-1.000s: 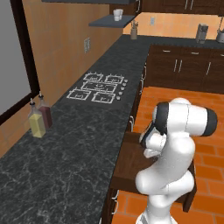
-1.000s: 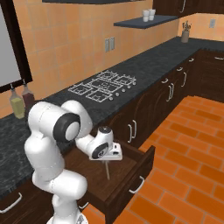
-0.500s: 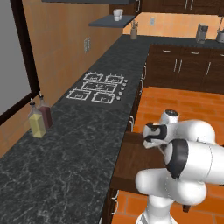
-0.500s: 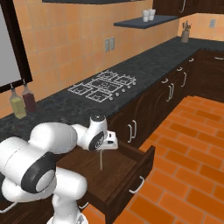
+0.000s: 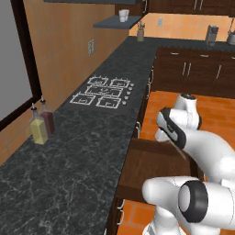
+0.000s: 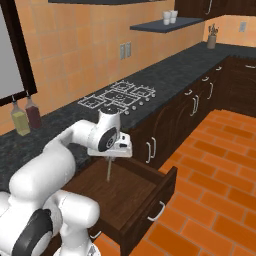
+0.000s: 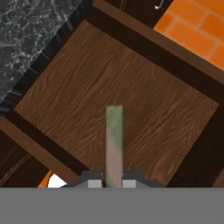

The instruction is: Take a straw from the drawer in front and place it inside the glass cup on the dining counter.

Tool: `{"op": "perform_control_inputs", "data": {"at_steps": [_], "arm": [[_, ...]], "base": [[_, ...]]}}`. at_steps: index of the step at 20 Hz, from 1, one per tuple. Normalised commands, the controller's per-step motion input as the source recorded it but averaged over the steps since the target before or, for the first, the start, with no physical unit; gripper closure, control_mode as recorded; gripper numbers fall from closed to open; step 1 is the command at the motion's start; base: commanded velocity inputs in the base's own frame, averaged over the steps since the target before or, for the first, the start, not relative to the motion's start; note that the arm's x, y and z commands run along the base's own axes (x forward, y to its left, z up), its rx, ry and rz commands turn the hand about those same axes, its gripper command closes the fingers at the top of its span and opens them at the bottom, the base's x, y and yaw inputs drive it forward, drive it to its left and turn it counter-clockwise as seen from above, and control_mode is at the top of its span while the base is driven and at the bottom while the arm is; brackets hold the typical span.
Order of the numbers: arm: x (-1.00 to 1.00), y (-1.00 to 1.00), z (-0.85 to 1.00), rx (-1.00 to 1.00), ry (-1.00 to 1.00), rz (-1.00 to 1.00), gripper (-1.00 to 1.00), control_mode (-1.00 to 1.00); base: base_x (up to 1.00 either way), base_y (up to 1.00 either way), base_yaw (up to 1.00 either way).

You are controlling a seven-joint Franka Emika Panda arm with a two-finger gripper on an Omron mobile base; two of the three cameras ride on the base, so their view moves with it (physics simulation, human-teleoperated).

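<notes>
Black speckled granite counter (image 5: 78,151) runs along the orange tiled wall (image 6: 90,45), carrying a gas hob (image 5: 104,90) and, nearer, two bottles (image 5: 41,124) by the wall. Orange brick floor (image 6: 210,165) spreads to the right, with dark cabinets (image 5: 193,73) at the far end. Below the counter the drawer (image 6: 127,192) stands pulled open, its wooden bottom bare. Above it hangs the gripper (image 6: 110,156), jaws clamped on the straw (image 6: 108,170), which points down at a slight slant over the drawer's bottom, clear of it; the hand view shows the straw (image 7: 114,140) between the fingertips (image 7: 93,180).
</notes>
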Motion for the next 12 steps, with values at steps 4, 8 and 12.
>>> {"op": "perform_control_inputs", "data": {"at_steps": [4, 8, 12], "arm": [[-0.68, -0.01, 1.00, 0.13, 0.08, -0.02, 1.00, -1.00], [-0.56, -0.07, 0.68, 0.11, 0.00, 0.00, 1.00, -1.00], [-0.22, -0.02, 0.17, 0.02, 0.00, 0.00, 1.00, 1.00]], "base": [[0.00, 0.00, 0.00], [0.00, 0.00, 0.00], [-0.43, -0.03, -0.02]]}}
